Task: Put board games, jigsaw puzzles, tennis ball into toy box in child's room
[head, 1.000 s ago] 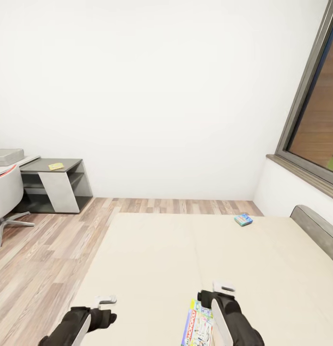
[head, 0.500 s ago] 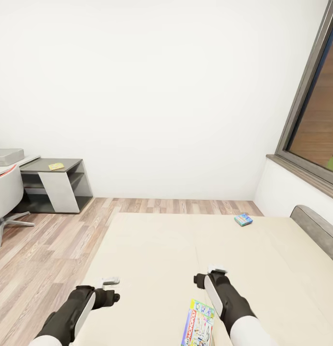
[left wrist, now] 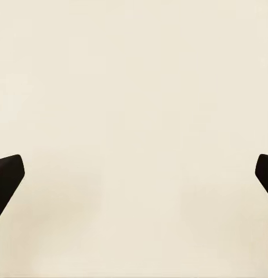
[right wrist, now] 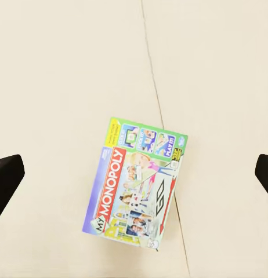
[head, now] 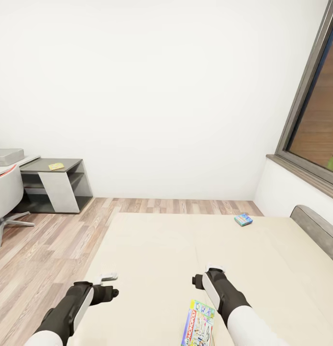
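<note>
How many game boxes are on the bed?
2. The Monopoly box lies near the robot, beside the right arm. A small blue box lies at the far side of the bed.

The bed [head: 185, 259], a wide cream mattress with a grey padded edge at 3 o'clock, carries two board games: a Monopoly box [head: 199, 323] lying flat near 6 o'clock and a small blue-green box [head: 243, 219] toward 1 o'clock, well apart. At 9 o'clock, the counter [head: 46, 166] holds a yellowish flat item [head: 55, 166], possibly a puzzle.
</note>
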Controlling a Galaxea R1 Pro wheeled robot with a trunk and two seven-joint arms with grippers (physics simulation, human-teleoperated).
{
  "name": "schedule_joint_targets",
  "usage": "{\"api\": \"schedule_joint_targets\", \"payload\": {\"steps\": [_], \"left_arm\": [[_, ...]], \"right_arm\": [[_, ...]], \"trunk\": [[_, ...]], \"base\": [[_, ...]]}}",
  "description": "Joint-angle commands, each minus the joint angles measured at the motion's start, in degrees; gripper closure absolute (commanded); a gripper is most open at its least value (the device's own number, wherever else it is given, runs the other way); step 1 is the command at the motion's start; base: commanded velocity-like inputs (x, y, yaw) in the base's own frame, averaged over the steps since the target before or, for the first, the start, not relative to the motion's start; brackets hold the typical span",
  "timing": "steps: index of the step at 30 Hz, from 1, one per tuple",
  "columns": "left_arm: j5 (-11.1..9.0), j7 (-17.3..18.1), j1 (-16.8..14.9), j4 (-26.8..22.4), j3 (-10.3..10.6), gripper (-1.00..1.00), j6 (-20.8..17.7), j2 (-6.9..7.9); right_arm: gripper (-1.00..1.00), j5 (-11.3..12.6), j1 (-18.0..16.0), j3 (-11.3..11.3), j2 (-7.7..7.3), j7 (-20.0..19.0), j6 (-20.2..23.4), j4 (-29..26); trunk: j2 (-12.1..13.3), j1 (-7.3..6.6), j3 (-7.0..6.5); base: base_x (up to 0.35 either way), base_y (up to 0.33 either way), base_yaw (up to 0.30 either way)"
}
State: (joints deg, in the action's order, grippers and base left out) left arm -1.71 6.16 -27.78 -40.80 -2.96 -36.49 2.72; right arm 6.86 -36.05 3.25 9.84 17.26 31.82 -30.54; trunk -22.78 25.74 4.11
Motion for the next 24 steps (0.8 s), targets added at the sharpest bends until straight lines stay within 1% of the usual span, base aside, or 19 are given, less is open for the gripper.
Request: {"api": "schedule_joint_targets", "payload": {"steps": [1,5,8,13,16,24], "left_arm": [[-0.2,0.19,-0.05,-0.09,-0.28,-1.0,-0.46,0.03],[-0.32,0.23,-0.07,-0.13,-0.6,-1.0,-1.31,0.12],[-0.36,0.25,-0.08,-0.15,-0.73,-1.0,-2.23,0.11],[-0.39,0.26,-0.08,-0.16,-0.79,-1.0,-2.88,0.1],[-0.39,0.26,-0.08,-0.16,-0.8,-1.0,-3.08,0.1],[-0.4,0.26,-0.08,-0.23,-0.82,-1.0,-3.37,0.05]], "right_arm": [[-1.0,0.61,-0.05,0.15,-0.04,0.37,0.12,-0.01],[-1.0,0.78,-0.1,0.26,-0.38,0.15,0.34,0.12],[-1.0,2.1,-0.07,0.5,-0.53,0.08,0.6,0.12],[-1.0,4.97,0.15,0.73,-0.66,0.09,0.87,0.08],[-1.0,6.11,0.27,0.8,-0.72,0.08,0.96,0.02],[-1.0,7.14,0.43,0.83,-0.79,0.13,0.97,0.0]], "trunk": [[-0.13,0.04,0.14],[-0.13,0.04,0.14],[-0.13,0.04,0.14],[-0.13,0.04,0.14],[-0.13,0.04,0.14],[-0.13,0.04,0.39]], "base": [[0.0,0.0,0.0],[0.0,0.0,0.0],[0.0,0.0,0.0],[0.0,0.0,0.0],[0.0,0.0,0.0],[0.0,0.0,0.0]]}}
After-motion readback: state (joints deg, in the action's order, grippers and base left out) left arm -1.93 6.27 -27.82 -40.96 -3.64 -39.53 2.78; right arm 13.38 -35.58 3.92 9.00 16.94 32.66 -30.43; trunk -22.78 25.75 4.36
